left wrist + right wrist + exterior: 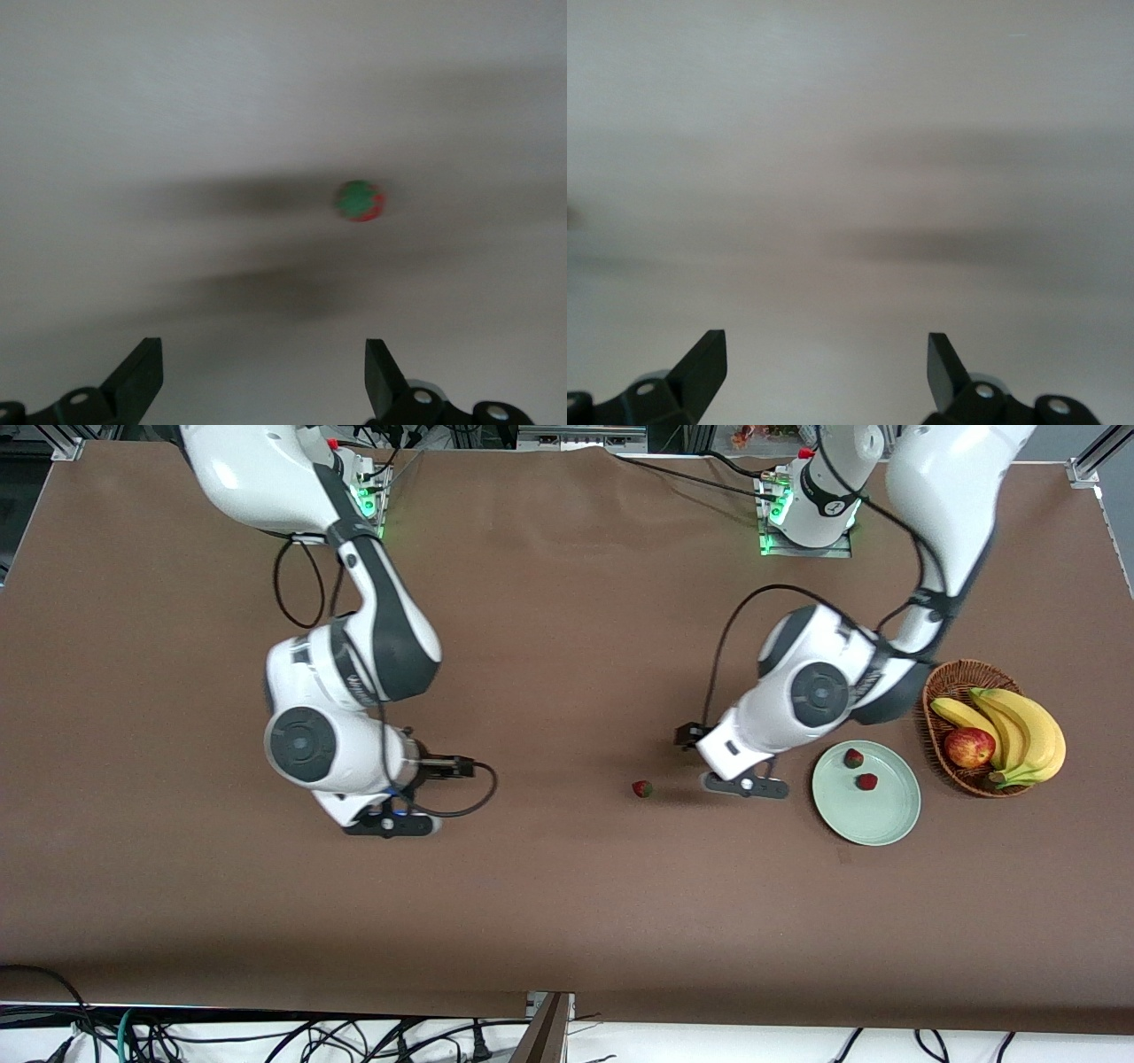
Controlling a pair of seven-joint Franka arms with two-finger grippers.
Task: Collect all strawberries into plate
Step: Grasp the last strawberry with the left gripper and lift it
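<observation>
The pale mint-green plate [873, 819] lies near the left arm's end of the table and holds two strawberries [853, 758] [867, 781]. A third strawberry [642, 788] lies on the bare table, beside the plate toward the right arm's end. My left gripper [744, 786] is well above the table between that loose strawberry and the plate. It is open and empty. In the left wrist view the loose strawberry [360, 200] shows ahead of the open left gripper [263, 354]. My right gripper [390, 825] is open and empty over bare table; the right wrist view [827, 350] shows only tabletop.
A brown wicker basket [961, 673] stands beside the plate at the left arm's end. It holds bananas [1019, 731] and a red-yellow apple [969, 747]. Cables hang below the table's front edge.
</observation>
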